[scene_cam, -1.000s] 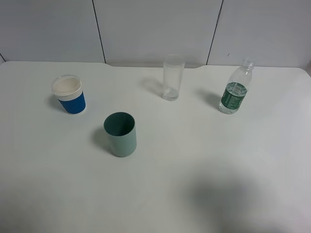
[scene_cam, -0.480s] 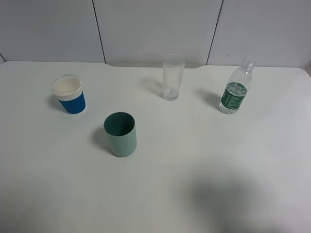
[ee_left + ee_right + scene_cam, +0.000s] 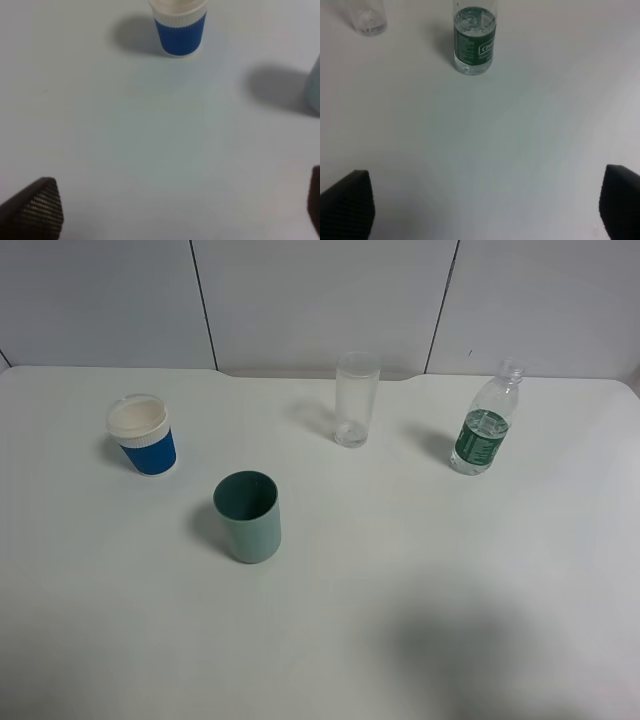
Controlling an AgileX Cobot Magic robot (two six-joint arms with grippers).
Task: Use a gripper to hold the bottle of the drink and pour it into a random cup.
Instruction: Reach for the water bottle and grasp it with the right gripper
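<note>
Nothing of the task is done yet, as far as these views show. On the left side, the left claw (image 3: 175, 210) hangs over bare counter (image 3: 420, 620) with its jaws spread wide and nothing between them. Ahead of it the blue-and-white paper cup (image 3: 141, 435) stands upright toward the back left. The teal-green cup (image 3: 247, 516) stands upright nearer the front, well apart from the paper cup and dark inside. Further right, at the back near the wall, is the tall clear drinking glass (image 3: 356, 400), upright, with no liquid apparent in it, so no pouring seems to have taken place. On the right, the small water bottle (image 3: 486, 425) with its dark green label stands on the counter, apart from the glass and touched by nothing. Water shows inside it up to about the top of the label, and its neck looks uncapped, though that is hard to tell. The right claw (image 3: 482, 205) is also wide open and empty. It faces the bottle from the near side, with a stretch of bare counter between them, and the foot of the glass shows off to one side of the bottle. Neither claw appears in the high view. By my judgement the whole job remains: reaching in, closing on the bottle's body, lifting it, carrying it across to a cup and tipping it.
</note>
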